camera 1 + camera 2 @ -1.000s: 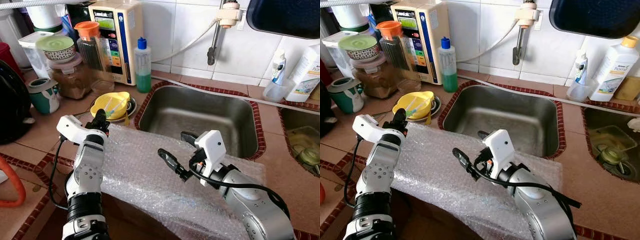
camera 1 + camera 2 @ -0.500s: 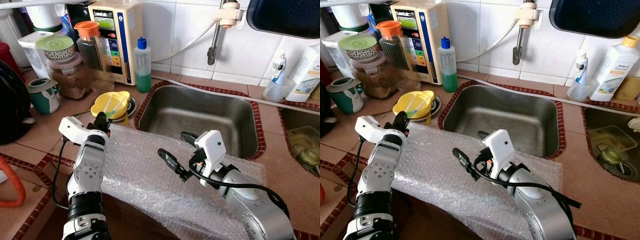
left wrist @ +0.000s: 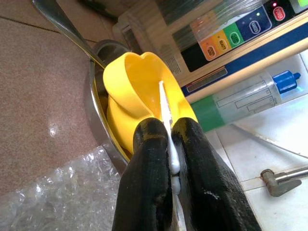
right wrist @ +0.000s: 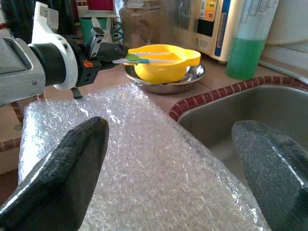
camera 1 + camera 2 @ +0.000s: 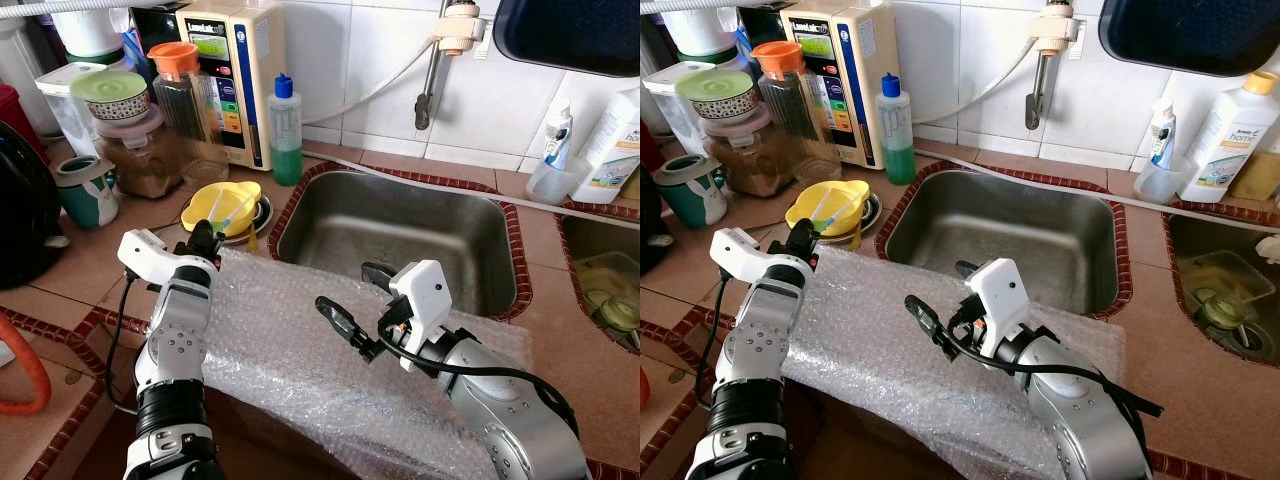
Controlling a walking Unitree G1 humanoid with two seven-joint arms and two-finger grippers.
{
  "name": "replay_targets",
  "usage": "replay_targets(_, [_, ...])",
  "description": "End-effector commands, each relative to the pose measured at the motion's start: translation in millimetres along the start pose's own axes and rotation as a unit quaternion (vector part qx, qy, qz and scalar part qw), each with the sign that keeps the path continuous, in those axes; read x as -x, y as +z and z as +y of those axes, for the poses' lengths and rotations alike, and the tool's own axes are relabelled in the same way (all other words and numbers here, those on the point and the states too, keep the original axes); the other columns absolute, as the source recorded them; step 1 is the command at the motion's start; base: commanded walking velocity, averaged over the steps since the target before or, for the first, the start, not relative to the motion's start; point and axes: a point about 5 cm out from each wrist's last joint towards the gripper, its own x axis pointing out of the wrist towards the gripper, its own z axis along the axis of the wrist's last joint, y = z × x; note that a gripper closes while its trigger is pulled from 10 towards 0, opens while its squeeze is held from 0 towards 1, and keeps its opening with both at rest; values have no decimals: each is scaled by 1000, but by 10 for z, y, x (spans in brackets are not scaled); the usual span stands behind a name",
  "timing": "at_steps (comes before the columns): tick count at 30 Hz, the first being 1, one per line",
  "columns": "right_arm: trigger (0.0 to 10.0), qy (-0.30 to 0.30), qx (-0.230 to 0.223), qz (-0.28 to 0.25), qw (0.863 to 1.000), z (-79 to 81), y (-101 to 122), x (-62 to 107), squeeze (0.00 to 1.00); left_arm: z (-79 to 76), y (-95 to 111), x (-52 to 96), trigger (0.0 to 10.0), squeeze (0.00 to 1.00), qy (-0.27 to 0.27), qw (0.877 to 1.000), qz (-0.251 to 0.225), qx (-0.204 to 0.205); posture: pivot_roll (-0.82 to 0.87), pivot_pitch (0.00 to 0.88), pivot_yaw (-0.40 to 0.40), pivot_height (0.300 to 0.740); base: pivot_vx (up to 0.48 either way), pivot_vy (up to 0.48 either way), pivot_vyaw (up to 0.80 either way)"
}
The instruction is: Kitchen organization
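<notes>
Lower centre of the frame: a sheet of bubble wrap (image 5: pixel 300 350) is spread over the counter edge, in front of the sink.

Right gripper (image 5: pixel 352 305) is held above the middle of the bubble wrap, fingers spread wide apart, nothing between them. In the right wrist view the two fingertips (image 4: pixel 62 178) are seen far apart at either side, with the wrap between them.

Left gripper (image 5: pixel 203 238) is placed at the left corner of the bubble wrap, beside the yellow bowl (image 5: pixel 222 207). In the left wrist view the fingers (image 3: pixel 149 178) are seen pinched closed on a thin white utensil handle (image 3: pixel 166 115) that lies across the bowl. Whether it is a spoon or a brush cannot be told.

The yellow bowl is seated in a metal dish (image 3: pixel 96 125) on the counter, centre left of the frame, just left of the sink's rim.

Centre: a steel sink (image 5: pixel 400 235), set in red-edged tile.

Upper left, against the wall: a bottle of green liquid with a blue cap (image 5: pixel 286 130), a cream appliance with coloured buttons (image 5: pixel 232 70), an orange-lidded jar (image 5: pixel 180 85), and a teal mug (image 5: pixel 85 190).
</notes>
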Motion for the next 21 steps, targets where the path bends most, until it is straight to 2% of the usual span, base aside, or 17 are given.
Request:
replay_targets(1, [10000,-9,4,-2,1000,-41,14,-12,0,-64,35,2,0,0,-5,1000,-5,-3,-30,0,44,740,0,0,0])
replay_targets(4, [10000,-10,5,-4,1000,-49,18,-15,0,-102,48,54,0,0,-11,1000,-8,-1,-30,0,45,740,0,0,0])
replay_targets(11, [10000,-10,4,-5,1000,-53,14,-18,0,-196,68,202,0,0,-40,999,-7,-30,-18,0,42,740,0,0,0])
replay_targets(12, [10000,-9,3,-5,1000,-51,12,-22,0,-231,52,227,275,0,-58,998,3,-30,-15,0,41,740,0,0,0])
replay_targets(13, [10000,-8,4,-5,1000,-51,11,-26,0,-268,38,245,1333,0,-76,996,11,-34,-12,0,38,740,0,0,0])
replay_targets(15, [10000,-8,4,-5,1000,-52,4,-32,0,-296,31,256,1373,0,-90,995,16,-36,-11,0,38,740,0,0,0])
replay_targets(17, [10000,-8,4,-4,1000,-52,3,-35,0,-304,31,260,1373,0,-93,995,17,-35,-10,0,36,740,0,0,0])
replay_targets(18, [10000,-7,5,-5,1000,-51,5,-39,0,-316,30,265,235,0,-101,994,21,-38,-7,0,34,740,0,0,0])
replay_targets(19, [10000,-7,6,-6,1000,-49,7,-41,0,-324,31,271,235,0,-105,993,23,-41,-7,0,34,740,0,0,0])
replay_targets(20, [10000,-7,8,-7,1000,-48,13,-46,0,-326,37,274,1608,0,-108,993,24,-48,-8,0,35,740,0,0,0])
replay_targets(21, [10000,-7,9,-7,1000,-48,17,-49,0,-332,44,279,2000,0,-112,992,26,-54,-8,0,35,740,0,0,0])
